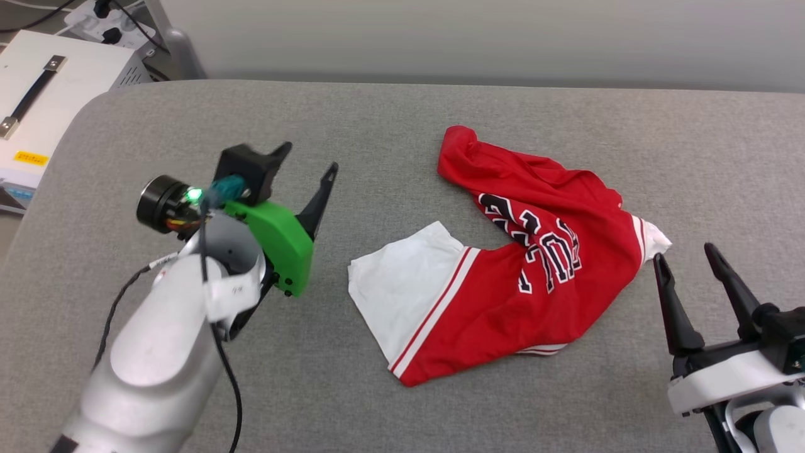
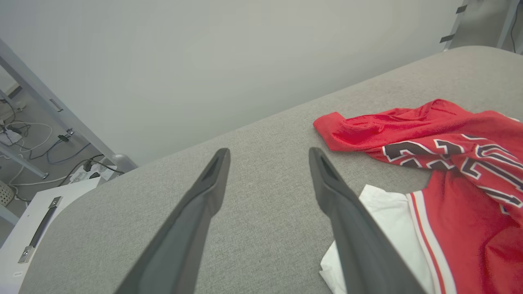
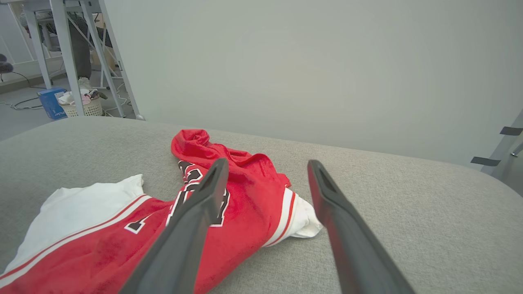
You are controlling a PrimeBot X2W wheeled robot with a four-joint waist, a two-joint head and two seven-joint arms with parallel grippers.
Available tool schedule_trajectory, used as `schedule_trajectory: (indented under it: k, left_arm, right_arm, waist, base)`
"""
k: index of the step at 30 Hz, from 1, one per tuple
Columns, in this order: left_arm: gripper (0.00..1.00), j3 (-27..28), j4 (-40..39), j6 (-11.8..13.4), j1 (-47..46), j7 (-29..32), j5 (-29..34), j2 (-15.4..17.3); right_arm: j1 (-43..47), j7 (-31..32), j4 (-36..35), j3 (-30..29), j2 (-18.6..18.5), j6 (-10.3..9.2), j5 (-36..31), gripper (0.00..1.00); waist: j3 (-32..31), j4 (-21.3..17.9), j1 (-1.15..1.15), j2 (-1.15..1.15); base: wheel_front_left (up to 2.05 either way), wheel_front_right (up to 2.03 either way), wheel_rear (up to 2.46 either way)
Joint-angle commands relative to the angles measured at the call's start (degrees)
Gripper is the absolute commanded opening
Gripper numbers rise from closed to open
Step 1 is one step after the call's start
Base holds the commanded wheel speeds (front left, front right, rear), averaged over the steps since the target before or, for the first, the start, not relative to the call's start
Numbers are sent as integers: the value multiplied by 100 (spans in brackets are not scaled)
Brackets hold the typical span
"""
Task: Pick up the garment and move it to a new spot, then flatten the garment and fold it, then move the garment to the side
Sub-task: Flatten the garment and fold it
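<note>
**Red jersey bunched between two empty grippers**

Red-and-white, the garment [image 1: 534, 270] lies crumpled on the grey fabric surface [image 1: 402, 113] with its print side up. One white sleeve [image 1: 402, 289] is spread at its 8 o'clock edge. The left gripper [image 1: 309, 157] is at the garment's 9 o'clock, fingers spread wide, holding nothing and clear of the cloth. The right gripper [image 1: 684, 253] sits at 4 o'clock, just beside the other white sleeve [image 1: 654, 239], fingers likewise parted and empty.

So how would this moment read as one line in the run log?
garment: crumpled on table, unfolded, unheld; left gripper: open, empty; right gripper: open, empty
</note>
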Motion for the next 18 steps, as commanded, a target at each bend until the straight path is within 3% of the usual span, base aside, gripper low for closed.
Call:
schedule_trajectory:
  k: [1,5,9,13,18]
  left_arm:
    - [100,-265,50,-13,-256,407,-301,179]
    - [100,-1199,78,-14,-778,1767,-1296,528]
    - [100,-2034,15,-14,-1197,2682,-2104,767]
    - [100,-2550,173,-15,-1497,3041,-2661,886]
    - [100,-3268,534,-15,-1756,3221,-2917,966]
  right_arm:
    - [91,-27,-55,-24,46,-4,-72,100]
    - [183,-27,-81,-9,131,-4,-199,100]
    - [130,-27,-85,35,169,-4,-257,100]
    - [-36,-27,-76,99,170,-4,-274,100]
    - [-235,-27,-42,141,191,-4,-283,100]
  waist:
    - [-5,-58,0,0]
    - [57,-148,0,0]
    - [196,-252,0,0]
    - [406,-386,0,0]
    - [641,-545,0,0]
  base:
    - [0,0,0]
    - [0,0,0]
    - [0,0,0]
    - [0,0,0]
    - [0,0,0]
